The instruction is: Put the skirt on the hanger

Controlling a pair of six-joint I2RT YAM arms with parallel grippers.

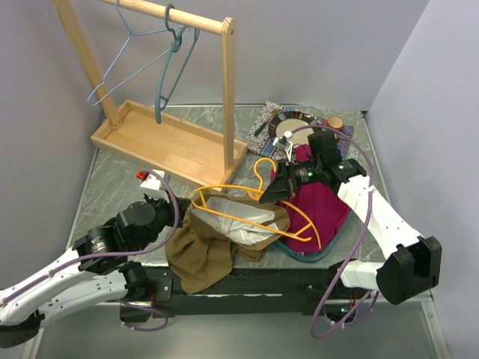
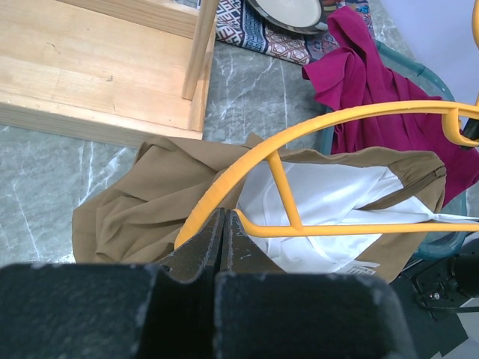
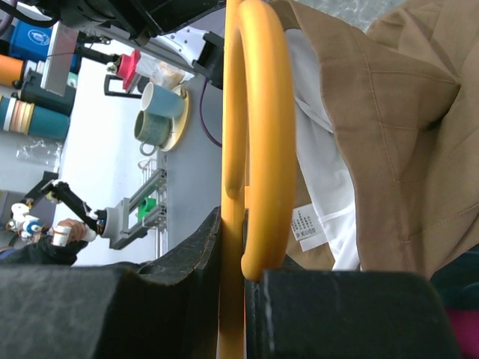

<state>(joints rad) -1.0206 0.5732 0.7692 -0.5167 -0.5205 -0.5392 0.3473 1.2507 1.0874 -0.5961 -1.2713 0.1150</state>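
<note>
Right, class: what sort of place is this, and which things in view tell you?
Probably a robotics lab bench, not a home: a left arm and right arm bolted at a table edge, plain panels round it, a wooden clothes rack as prop.

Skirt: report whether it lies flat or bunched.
Bunched: the brown skirt lies crumpled, its waist gaping with white lining showing under the yellow hanger.

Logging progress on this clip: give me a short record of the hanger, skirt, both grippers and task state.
hanger: orange, low over the skirt, off the rack
skirt: brown, heaped; hanger bar crosses its white lining
right gripper: shut on hanger
left gripper: shut at the hanger's end; what it grips is unclear
task state: skirt not yet hung
</note>
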